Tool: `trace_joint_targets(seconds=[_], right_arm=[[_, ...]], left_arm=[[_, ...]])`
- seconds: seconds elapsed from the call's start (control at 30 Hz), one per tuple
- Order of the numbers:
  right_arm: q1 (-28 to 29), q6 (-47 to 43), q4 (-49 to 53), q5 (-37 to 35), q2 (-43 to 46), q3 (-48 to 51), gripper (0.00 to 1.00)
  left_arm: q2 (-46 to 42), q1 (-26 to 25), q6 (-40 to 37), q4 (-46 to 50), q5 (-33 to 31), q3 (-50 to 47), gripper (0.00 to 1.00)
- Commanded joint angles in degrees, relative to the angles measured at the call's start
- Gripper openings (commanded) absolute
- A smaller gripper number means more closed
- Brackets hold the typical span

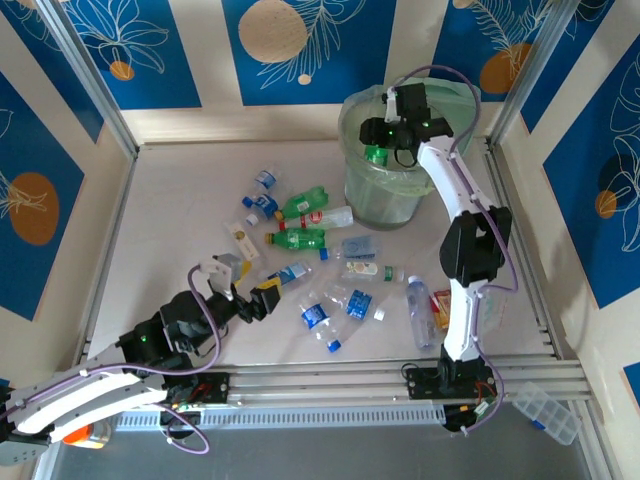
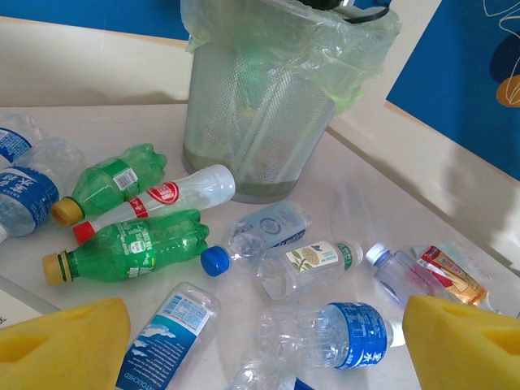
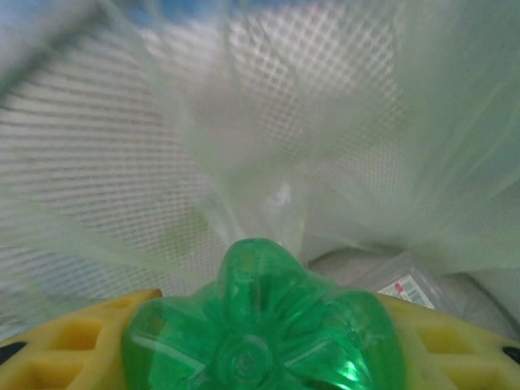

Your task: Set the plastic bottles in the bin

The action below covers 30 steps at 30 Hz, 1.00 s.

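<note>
Right gripper [image 3: 264, 345]: we see its yellow fingers [image 3: 73, 345] clamped on either side of a green bottle [image 3: 264, 325], whose lobed base faces the wrist camera.
Green bottle: it is held over the mouth of the bin [image 2: 252, 122], with mesh wall and bag folds all round it in the right wrist view.
Bin: a round mesh basket lined with a pale-green bag [image 2: 357, 49]. It sits directly beneath the right gripper and well ahead of the left one. Low inside, below and to the right of the held bottle, we make out a clear labelled item [image 3: 406, 284].
Left gripper [image 2: 264, 325]: the fingers are spread wide and grip nothing. It hangs well above the table [image 2: 357, 187], pointed toward the bin.
Under the left gripper: a blue-labelled clear bottle [image 2: 353, 333] lies near its right finger, and a light-blue-labelled bottle [image 2: 166, 337] lies by its left finger.
Ahead of it: we find a blue-capped clear bottle [image 2: 260, 231] beside a green-labelled clear bottle [image 2: 313, 260].
Ahead and left: a yellow-capped green soda bottle [image 2: 130, 244], a whitish red-capped bottle [image 2: 162, 199] and a crushed green bottle [image 2: 114, 179] lie side by side.
Far left: two crumpled blue-labelled bottles [image 2: 24, 187].
Ahead and right: a clear bottle beside a red-and-yellow packet.
</note>
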State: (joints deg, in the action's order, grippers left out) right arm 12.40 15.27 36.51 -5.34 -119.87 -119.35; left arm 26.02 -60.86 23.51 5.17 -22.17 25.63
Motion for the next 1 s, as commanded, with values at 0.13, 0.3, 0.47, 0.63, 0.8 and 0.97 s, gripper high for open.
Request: trace_joint_targets(seconds=[0.13,0.3,0.47,0.63,0.8,0.97], right_arm=[[1.2,-3.2,8.7,0.7,-5.6,-8.4,0.64],[1.8,-3.8,7.6,-1.5,-3.6,-7.3,0.78],[1.9,-4.1,7.8,-1.2,-0.9,-7.0,0.79],[2.3,-4.0,7.1,-2.8,4.6,-4.9,0.77],[2.7,-3.7,3.1,-3.9,12.7,1.0,0.76],[4.3,-6.0,-2.4,-6.4,21.2,9.4,0.73]], left_arm=[[1.3,0.3,-0.8,-0.9,-1.2,0.3,0.88],[1.8,0.3,-0.8,0.0,-2.5,0.7,0.9],[1.4,0.3,-0.8,0.1,-3.0,0.7,0.9],[1.6,0.3,-0.8,0.2,-2.8,0.6,0.9],[1.8,0.3,-0.8,0.1,-2.1,0.7,0.9],[1.9,0.3,-0.7,0.0,-1.7,0.7,0.9]])
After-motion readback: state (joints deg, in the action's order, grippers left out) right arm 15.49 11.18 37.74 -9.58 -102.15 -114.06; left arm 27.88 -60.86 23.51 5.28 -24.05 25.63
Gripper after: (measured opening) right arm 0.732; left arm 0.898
